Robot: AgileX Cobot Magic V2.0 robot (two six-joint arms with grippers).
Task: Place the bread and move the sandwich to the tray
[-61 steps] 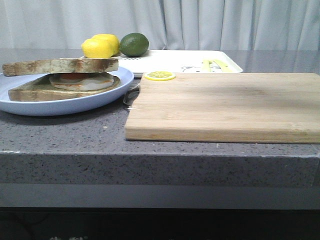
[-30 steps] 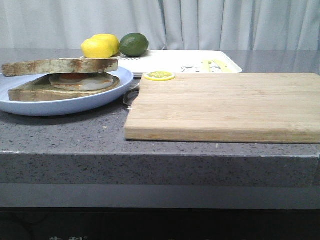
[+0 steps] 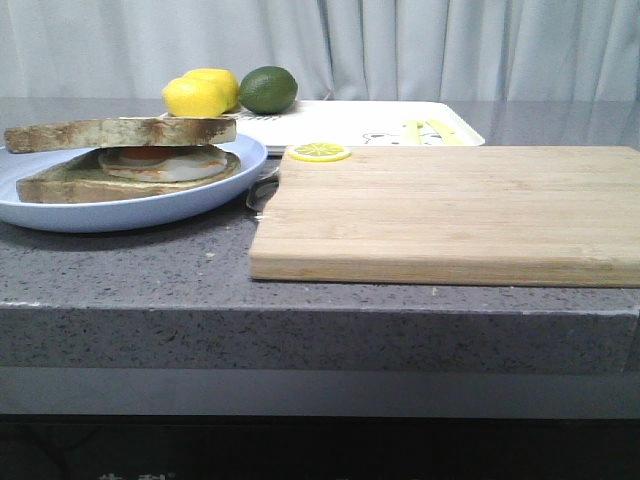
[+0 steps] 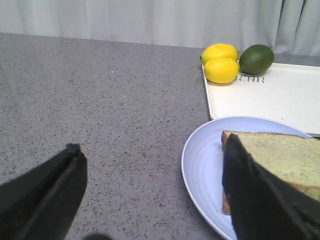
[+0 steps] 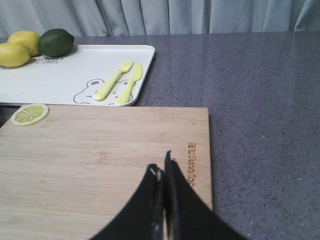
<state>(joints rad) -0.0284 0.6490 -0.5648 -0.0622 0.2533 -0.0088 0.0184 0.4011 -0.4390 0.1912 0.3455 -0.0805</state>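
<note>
While the right hand (image 5: 163, 172) hovers pinched tight and empty over the near cutting board (image 3: 450, 210), the left hand (image 4: 150, 195) gapes wide, holding nothing, one finger in front of the bread (image 3: 120, 131). That slice caps the sandwich (image 3: 150, 165) on the blue plate (image 3: 60, 215), near left, overhanging unevenly. A clumsy pinch could slide it off the egg, and a knocked plate rim could skid everything. Farther back, the tray (image 3: 340, 122) waits, with lemons (image 3: 200, 92) and a lime (image 3: 268, 88) crowding its left corner.

Bread (image 3: 120, 133), brown-crusted, lies flat atop the egg sandwich (image 3: 150, 168) on its pale-blue plate near the worktop's left edge. White tray (image 3: 340, 122), holding yellow utensils, lies toward the far edge.
</note>
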